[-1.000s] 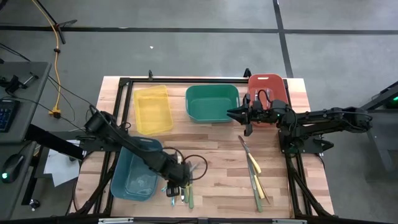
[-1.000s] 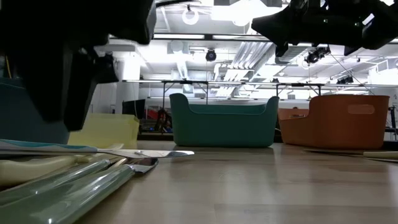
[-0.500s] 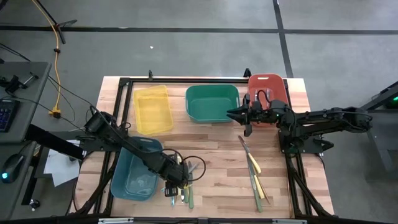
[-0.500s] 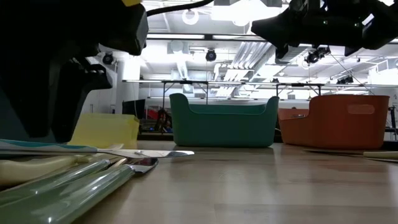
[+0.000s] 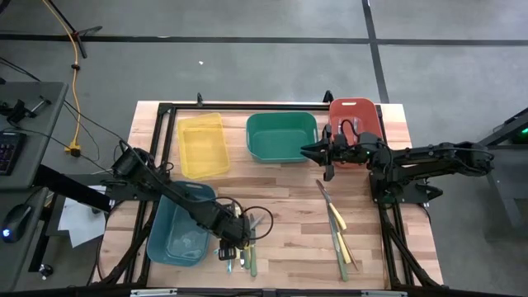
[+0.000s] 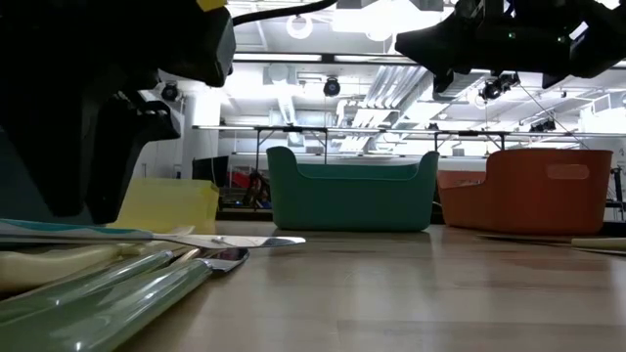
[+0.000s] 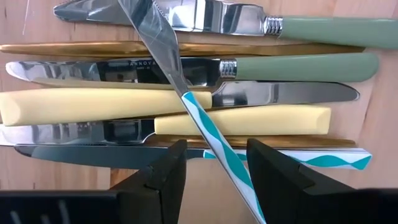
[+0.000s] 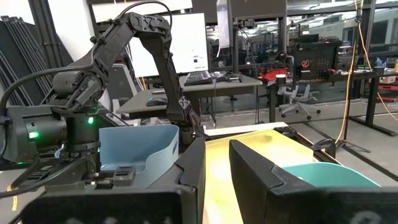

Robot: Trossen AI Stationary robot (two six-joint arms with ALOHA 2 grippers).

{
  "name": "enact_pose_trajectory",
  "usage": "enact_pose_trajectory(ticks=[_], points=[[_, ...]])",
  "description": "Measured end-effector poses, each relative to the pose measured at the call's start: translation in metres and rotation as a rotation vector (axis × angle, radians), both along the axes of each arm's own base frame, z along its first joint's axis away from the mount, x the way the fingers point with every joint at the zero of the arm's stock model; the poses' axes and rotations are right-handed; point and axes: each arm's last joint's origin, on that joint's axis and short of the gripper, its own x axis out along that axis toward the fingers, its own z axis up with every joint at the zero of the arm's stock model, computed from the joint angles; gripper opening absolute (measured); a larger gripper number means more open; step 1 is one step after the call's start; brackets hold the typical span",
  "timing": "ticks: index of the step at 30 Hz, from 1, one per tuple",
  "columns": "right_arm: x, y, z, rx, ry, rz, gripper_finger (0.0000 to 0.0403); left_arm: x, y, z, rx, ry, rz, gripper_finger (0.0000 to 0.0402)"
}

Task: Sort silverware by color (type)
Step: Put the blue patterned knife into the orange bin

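A pile of silverware [image 5: 247, 252] lies by the table's near edge, beside the light-blue bin [image 5: 180, 233]. In the left wrist view it shows as green-handled knives [image 7: 323, 31], yellow-handled knives [image 7: 249, 119], gold-coloured metal pieces, and one teal-and-white striped knife [image 7: 214, 134] lying slantwise on top. My left gripper [image 7: 214, 168] hangs open just above the pile, a finger on either side of the striped handle, touching nothing. A second small group of silverware [image 5: 337, 227] lies on the table's right half. My right gripper [image 5: 322, 157] waits open in the air between the green bin [image 5: 280, 136] and the red bin [image 5: 355, 115].
The yellow bin [image 5: 204, 144], the green bin and the red bin stand along the far edge, and the light-blue bin sits near left under my left arm. Bare wood shows in the middle of the table [image 5: 289, 198]. Cables trail beside my left gripper.
My left gripper has barely moved over the pile. The silverware has not moved.
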Motion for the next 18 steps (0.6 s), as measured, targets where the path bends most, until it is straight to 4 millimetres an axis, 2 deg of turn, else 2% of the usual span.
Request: enact_pose_trajectory(ticks=[8,18], points=[[0.000,0.000,-0.001,0.002,0.007,0.000,0.0058,-0.008,0.003,-0.016,0.002,0.014,0.038,0.0156],[0.000,-0.001,-0.001,0.004,0.007,-0.022,0.0058,-0.008,0.003,-0.016,0.000,0.008,0.033,0.0155]])
